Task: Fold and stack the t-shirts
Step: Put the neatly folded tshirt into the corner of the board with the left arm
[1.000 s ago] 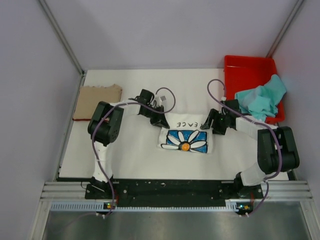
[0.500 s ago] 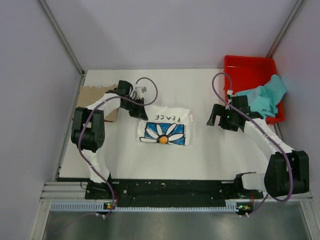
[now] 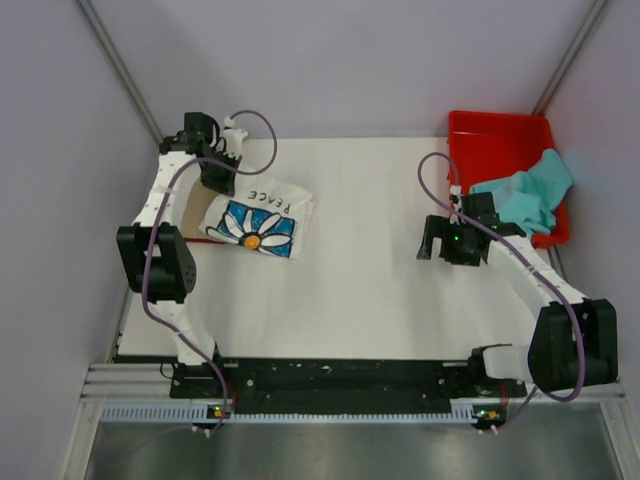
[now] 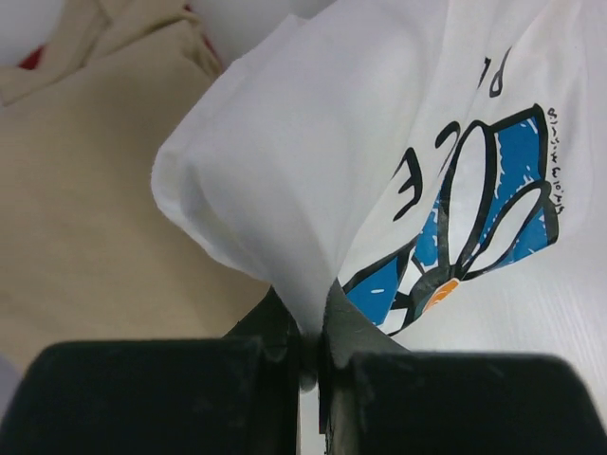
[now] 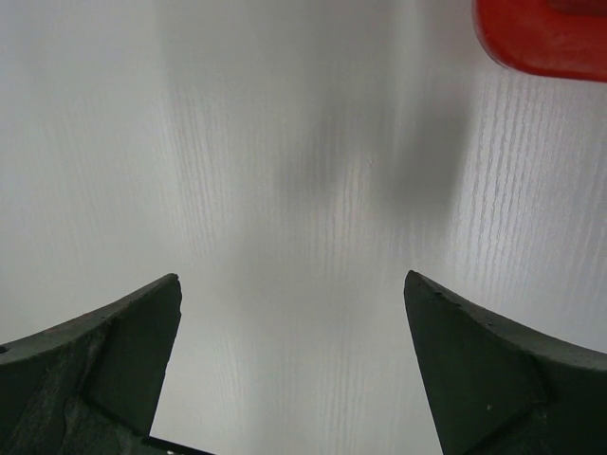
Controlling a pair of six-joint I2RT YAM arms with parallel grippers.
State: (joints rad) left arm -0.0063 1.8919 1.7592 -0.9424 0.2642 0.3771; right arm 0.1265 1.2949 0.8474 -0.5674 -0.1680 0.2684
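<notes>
Since the earlier frame, the folded white shirt is brought from the middle of the tabletop to the far left, partly over the folded tan shirt. One teal shirt is left unfolded in the one red bin. Four shirts are counted, three of them folded. The white shirt's edge is pinched in the closed left jaws; the right jaws are spread wide and empty.

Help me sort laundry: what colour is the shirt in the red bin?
The shirt is teal; the top view shows it best.
</notes>
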